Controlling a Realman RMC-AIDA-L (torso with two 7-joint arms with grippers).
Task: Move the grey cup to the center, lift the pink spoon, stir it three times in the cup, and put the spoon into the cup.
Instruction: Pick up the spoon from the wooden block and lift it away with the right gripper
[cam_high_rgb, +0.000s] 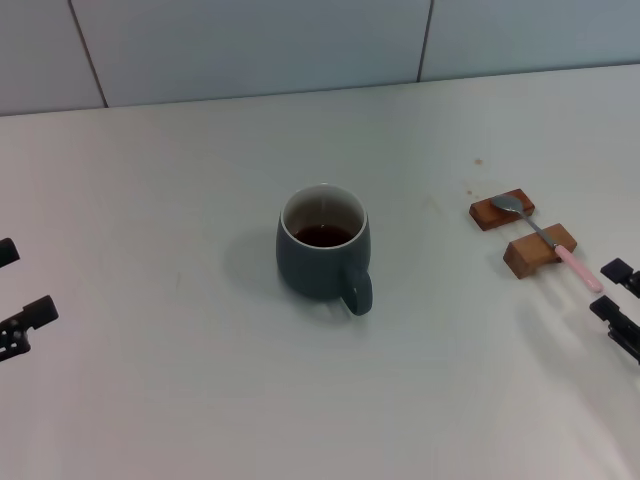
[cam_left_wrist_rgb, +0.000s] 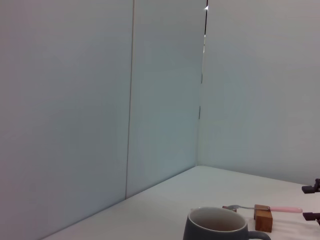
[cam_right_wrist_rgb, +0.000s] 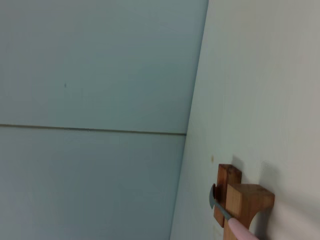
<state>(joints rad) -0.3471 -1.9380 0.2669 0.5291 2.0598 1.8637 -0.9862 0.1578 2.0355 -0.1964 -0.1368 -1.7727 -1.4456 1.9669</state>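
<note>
A pale bench (cam_high_rgb: 180, 400) runs back to grey-white wall panels; the right pincer (cam_high_rgb: 618, 303) waits at the bench's edge, just beyond the pink tip of the spoon (cam_high_rgb: 545, 237), its two black fingers standing apart with nothing between them. The spoon lies across two wooden blocks (cam_high_rgb: 522, 232), metal bowl on the far block, neck bridging the near one, pink handle sticking out toward the pincer. The cup (cam_high_rgb: 323, 253) stands well to the left of the blocks, about mid-bench, handle turned toward the robot, dark liquid inside. The left pincer (cam_high_rgb: 18, 300) sits far to the left of the cup, also empty, fingers spread.

The cup seems already centred, so lifting the spoon looks next; grip the overhanging pink end squarely, clear of the near block; lift straight up so the blocks stay put.
</note>
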